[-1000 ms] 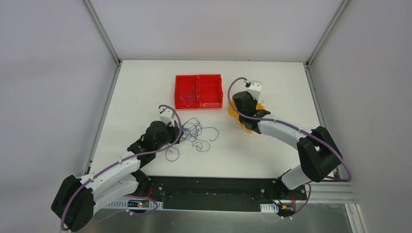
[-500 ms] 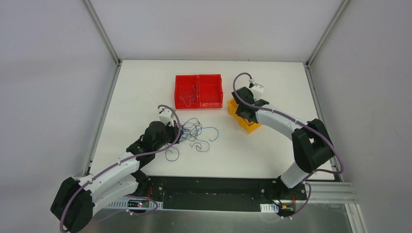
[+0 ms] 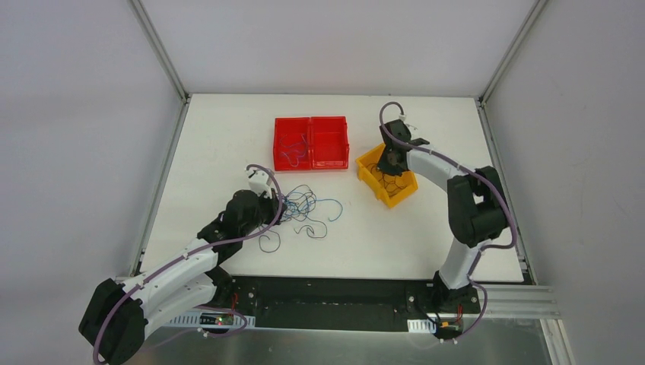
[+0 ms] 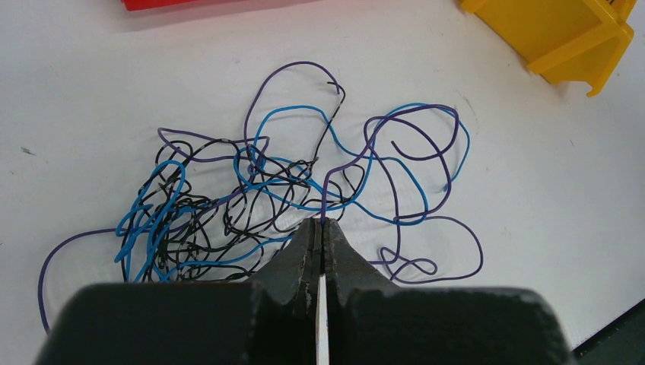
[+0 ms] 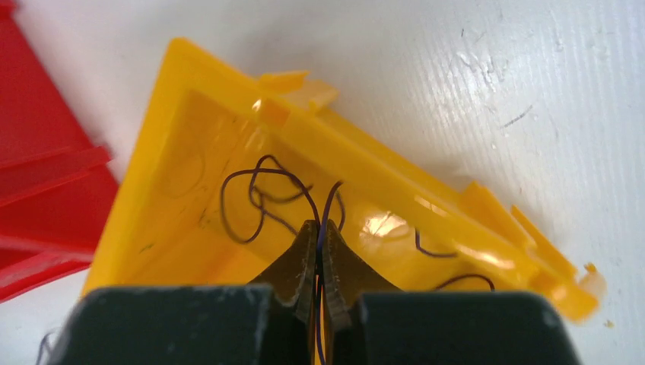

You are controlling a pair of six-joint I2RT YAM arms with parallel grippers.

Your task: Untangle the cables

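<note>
Right claw (image 5: pixel 319 226) still over yellow bin (image 5: pixel 176 173), tight on purple wire (image 5: pixel 328 199); left claw (image 4: pixel 320 224) tight on curly blue-purple-black cables (image 4: pixel 258 182).

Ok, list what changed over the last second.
The right arm's elbow swung in and away from the base, uncovering more of the yellow bin. The right hand stayed over the bin, shut on a dark purple cable. The left hand stayed shut on a purple strand at the tangle. The tangle and the red bins did not move.
</note>
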